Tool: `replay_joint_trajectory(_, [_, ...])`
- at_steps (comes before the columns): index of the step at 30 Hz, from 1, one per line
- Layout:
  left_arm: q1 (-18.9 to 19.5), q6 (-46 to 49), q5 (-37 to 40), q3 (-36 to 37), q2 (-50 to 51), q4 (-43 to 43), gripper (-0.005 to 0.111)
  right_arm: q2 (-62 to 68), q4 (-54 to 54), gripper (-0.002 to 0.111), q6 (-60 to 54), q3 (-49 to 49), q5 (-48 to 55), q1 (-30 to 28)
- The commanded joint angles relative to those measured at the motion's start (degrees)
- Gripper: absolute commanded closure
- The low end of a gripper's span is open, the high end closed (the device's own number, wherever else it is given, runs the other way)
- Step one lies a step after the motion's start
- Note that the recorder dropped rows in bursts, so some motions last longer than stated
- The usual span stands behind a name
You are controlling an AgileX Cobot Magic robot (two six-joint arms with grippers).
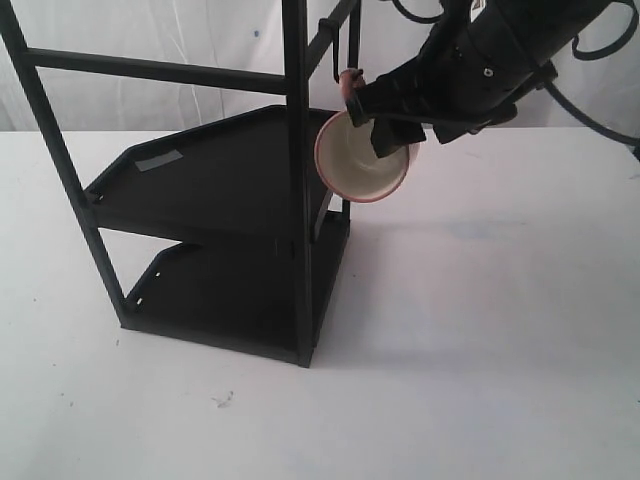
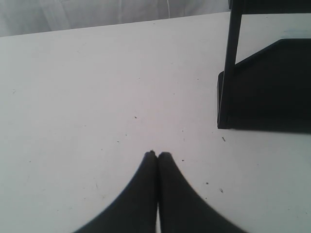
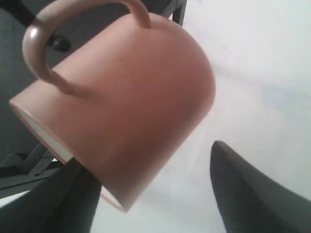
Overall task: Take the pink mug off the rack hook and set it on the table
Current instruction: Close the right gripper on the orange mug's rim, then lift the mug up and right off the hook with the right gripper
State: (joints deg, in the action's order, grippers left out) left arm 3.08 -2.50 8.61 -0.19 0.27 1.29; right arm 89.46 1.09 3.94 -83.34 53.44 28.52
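Right wrist view is showing the pink mug [image 3: 131, 97] lying tilted between the fingers of the right gripper [image 3: 150, 160]. The jaws are standing wide. One finger [image 3: 68, 204] is sitting at the rim end of the mug. The other [image 3: 252, 194] is hanging clear of the outer wall with bare table showing in the gap, so nothing is being squeezed yet.

In the exterior view the mug is hanging just beside the front post of the rack [image 1: 296, 200], mouth turned toward the camera, with a dark finger crossing its cream inside. Its handle is sitting up at the rack hook [image 1: 334, 62]; whether the loop is bearing on the hook is too small to tell. The left gripper [image 2: 156, 156] is held up well away from the rack, out of the exterior view, fingertips pressed together and holding nothing.

The step in hand is looking like the grasp itself. The jaws should be closing squarely on the wall, one finger inside and one outside, before any lifting is tried. The glazed wall is likely slippery, and a hanging mug may be swinging away from a one-sided push. Once it is held, raising the loop up over the hook's tip and drawing it away from the post should be freeing it cleanly
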Motion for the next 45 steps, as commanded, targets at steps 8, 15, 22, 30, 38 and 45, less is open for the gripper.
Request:
replay_joint_trajectory(8, [-0.4, -0.3, 0.0, 0.2, 0.1, 0.1, 0.107, 0.0, -0.6, 0.069, 1.3, -0.1, -3.0, 0.1])
replay_joint_trajectory(15, [-0.4, -0.3, 0.0, 0.2, 0.1, 0.1, 0.107, 0.0, -0.7, 0.084, 1.3, -0.1, -1.6, 0.1])
replay_joint_trajectory(22, [-0.4, -0.3, 0.0, 0.2, 0.1, 0.1, 0.107, 0.0, -0.7, 0.108, 1.3, -0.1, -1.4, 0.1])
replay_joint_trajectory(30, [-0.4, -0.3, 0.0, 0.2, 0.1, 0.1, 0.107, 0.0, -0.7, 0.108, 1.3, -0.1, -2.1, 0.1])
replay_joint_trajectory(38, [-0.4, -0.3, 0.0, 0.2, 0.1, 0.1, 0.107, -2.1, -1.4, 0.108, 1.3, -0.1, -2.2, 0.1])
replay_joint_trajectory(45, [-0.4, -0.3, 0.0, 0.2, 0.1, 0.1, 0.107, -5.7, -6.8, 0.108, 0.8, -0.1, 5.7, 0.1])
